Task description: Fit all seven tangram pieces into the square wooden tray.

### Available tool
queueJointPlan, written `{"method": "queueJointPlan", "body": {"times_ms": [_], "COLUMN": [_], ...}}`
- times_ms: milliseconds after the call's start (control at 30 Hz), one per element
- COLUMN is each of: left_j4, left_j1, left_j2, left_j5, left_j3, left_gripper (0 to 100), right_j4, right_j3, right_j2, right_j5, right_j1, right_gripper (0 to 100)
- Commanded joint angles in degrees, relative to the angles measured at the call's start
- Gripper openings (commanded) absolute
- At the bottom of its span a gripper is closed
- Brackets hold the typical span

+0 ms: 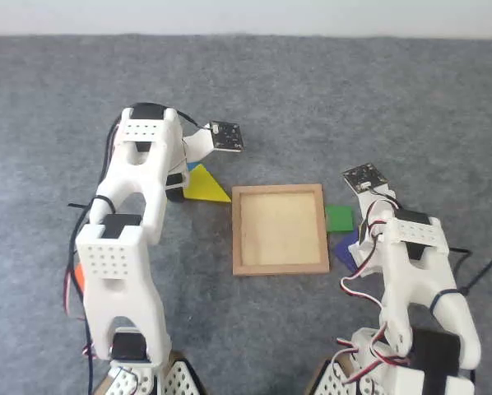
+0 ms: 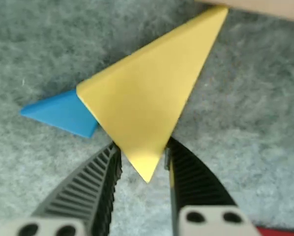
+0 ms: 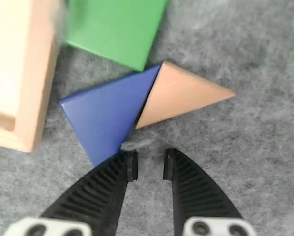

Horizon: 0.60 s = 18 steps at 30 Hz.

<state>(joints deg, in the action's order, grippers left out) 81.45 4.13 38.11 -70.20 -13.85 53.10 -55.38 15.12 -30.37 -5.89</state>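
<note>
While left end effector (image 2: 141,151) closes around yellow triangle (image 2: 147,98), right end effector (image 3: 150,163) parted near tan triangle (image 3: 181,93).

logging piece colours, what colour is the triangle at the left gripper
Yellow; the left wrist view shows the triangle best.

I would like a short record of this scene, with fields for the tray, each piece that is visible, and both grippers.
tray: square wooden tray, between the arms, no piece in it yet
yellow triangle: on the grey mat, one tip near the tray
light blue piece: touching the yellow triangle
green square: beside the tray
dark blue triangle: touching the tan triangle
left gripper: closing around a corner of the yellow triangle
right gripper: slightly open, holding nothing
</note>
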Motion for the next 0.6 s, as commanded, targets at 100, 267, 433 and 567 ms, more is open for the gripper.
{"method": "queueJointPlan", "body": {"times_ms": [100, 267, 433, 567], "left_j4": [-0.09, 0.97, 0.97, 0.70], "left_j1": [-2.37, -3.52, -3.16, -2.11], "left_j2": [-0.97, -0.97, -1.58, -6.86], "left_j5": [0.62, 0.62, 1.93, 4.13], "left_j3": [-1.01, -1.01, -1.01, 2.15], "left_gripper": [5, 2, 1, 1], "right_j4": [-1.10, -1.10, -1.10, -1.10], "right_j3": [-0.09, -0.09, -0.09, -0.09], "right_j2": [1.80, 1.80, 1.80, 1.80], "right_j5": [-0.44, -0.44, -0.44, -0.44], "right_j1": [-0.57, -0.57, -0.57, -0.57], "right_gripper": [12.3, 12.3, 12.3, 12.3]}}
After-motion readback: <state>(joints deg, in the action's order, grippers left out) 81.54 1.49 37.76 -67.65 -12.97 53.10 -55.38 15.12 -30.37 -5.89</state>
